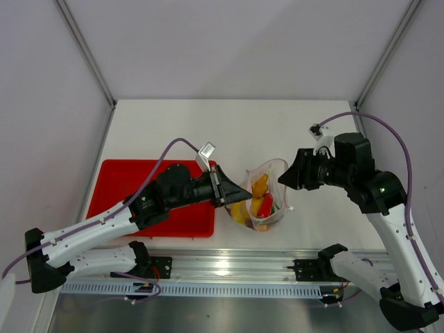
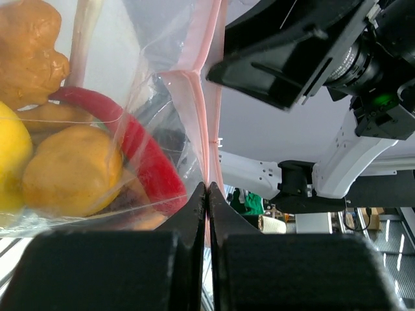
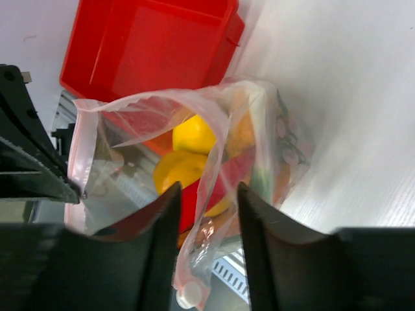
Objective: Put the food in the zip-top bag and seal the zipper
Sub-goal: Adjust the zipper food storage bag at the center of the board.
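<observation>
Bag (image 3: pixel 130 120) holding lemon (image 3: pixel 194 133), chili (image 2: pixel 149 162), red tray (image 3: pixel 149 45) beside

Left pincer (image 2: pixel 206 189) clamped; right pincer (image 3: pixel 207 189) spread, facing it.

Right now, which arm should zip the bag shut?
Probably the right. The right gripper is open, straddling the zip-top bag at its edge, free to pinch and slide. The left gripper is shut on the zipper, holding that end steady.

left arm (image 1: pixel 87 236): white links, black joints, lilac cable (image 1: pixel 149 182) | right arm (image 1: pixel 399 229): same; green light (image 1: pixel 383 187)
</observation>
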